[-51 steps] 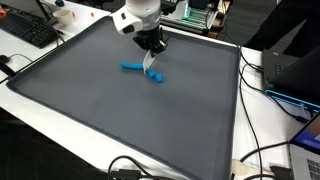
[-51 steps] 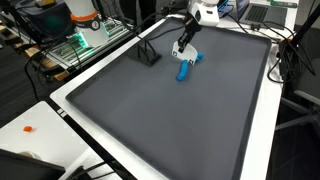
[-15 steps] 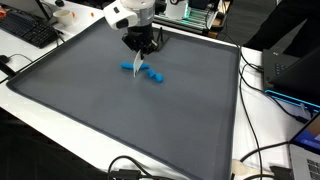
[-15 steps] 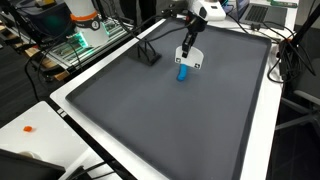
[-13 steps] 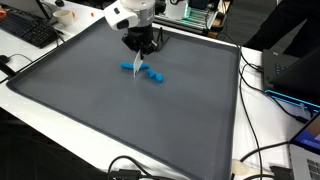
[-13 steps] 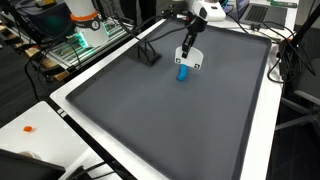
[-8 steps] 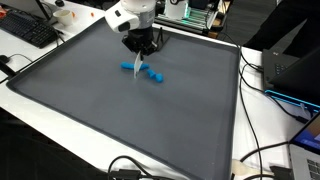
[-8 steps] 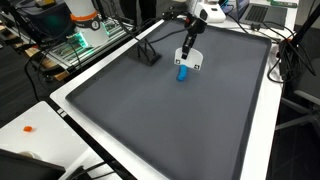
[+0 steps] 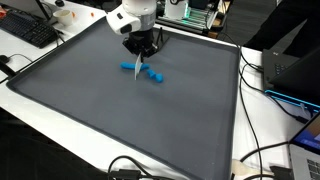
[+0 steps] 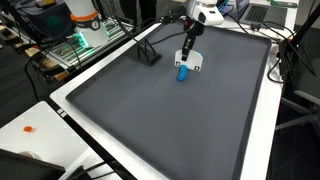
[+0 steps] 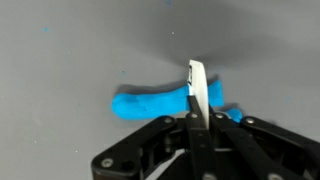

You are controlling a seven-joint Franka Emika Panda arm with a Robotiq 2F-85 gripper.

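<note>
Wrist view is showing our gripper (image 11: pixel 195 121) clamping a thin white card (image 11: pixel 197 86) over the blue piece (image 11: pixel 148 104); pressing askew, we are risking it slipping.

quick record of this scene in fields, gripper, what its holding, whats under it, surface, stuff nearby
gripper: shut, pointing down over the far part of the mat
held: thin white flat piece, pinched between the fingers, hanging below them
beneath: blue object, elongated, lying flat; the white flat piece crosses over it in the wrist view
contact: cannot tell whether the piece touches the blue object
surface: grey mat with a raised dark rim, on a white table
nearby: black stand on the mat; keyboard off the mat
</note>
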